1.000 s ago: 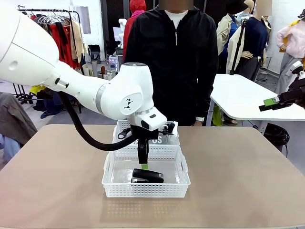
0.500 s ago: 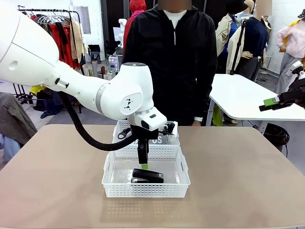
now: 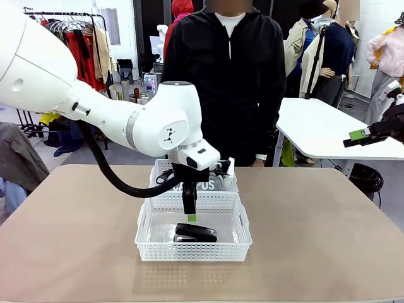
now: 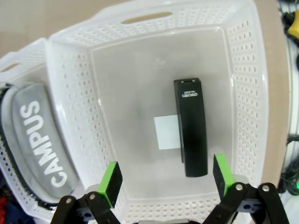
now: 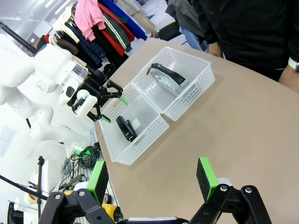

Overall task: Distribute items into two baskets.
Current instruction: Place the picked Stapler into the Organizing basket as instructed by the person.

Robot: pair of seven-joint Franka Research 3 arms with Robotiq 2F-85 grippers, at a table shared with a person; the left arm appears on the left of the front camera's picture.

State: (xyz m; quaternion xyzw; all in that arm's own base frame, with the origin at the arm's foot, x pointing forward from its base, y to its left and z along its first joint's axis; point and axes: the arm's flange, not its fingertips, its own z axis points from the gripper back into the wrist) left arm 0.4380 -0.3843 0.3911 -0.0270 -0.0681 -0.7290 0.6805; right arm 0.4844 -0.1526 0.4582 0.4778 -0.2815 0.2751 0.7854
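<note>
The left gripper (image 4: pixel 163 179) hangs open, holding nothing, above the near basket (image 4: pixel 243 88); the stapler (image 4: pixel 190 126) lies just under it. Beyond it, the second basket (image 3: pixel 228 184) holds the pouch (image 4: pixel 39 140). The right gripper (image 5: pixel 152 179) is open too, well apart over the worktop (image 5: pixel 243 126).

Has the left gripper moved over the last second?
Barely. The open left gripper has stayed at about the same height above the stapler, which lies in the near basket.

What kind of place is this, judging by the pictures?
Probably a robot lab or demonstration space set up in a clothing area: a clothes rack hangs behind, a white table stands nearby, and a person waits at the tan table.
</note>
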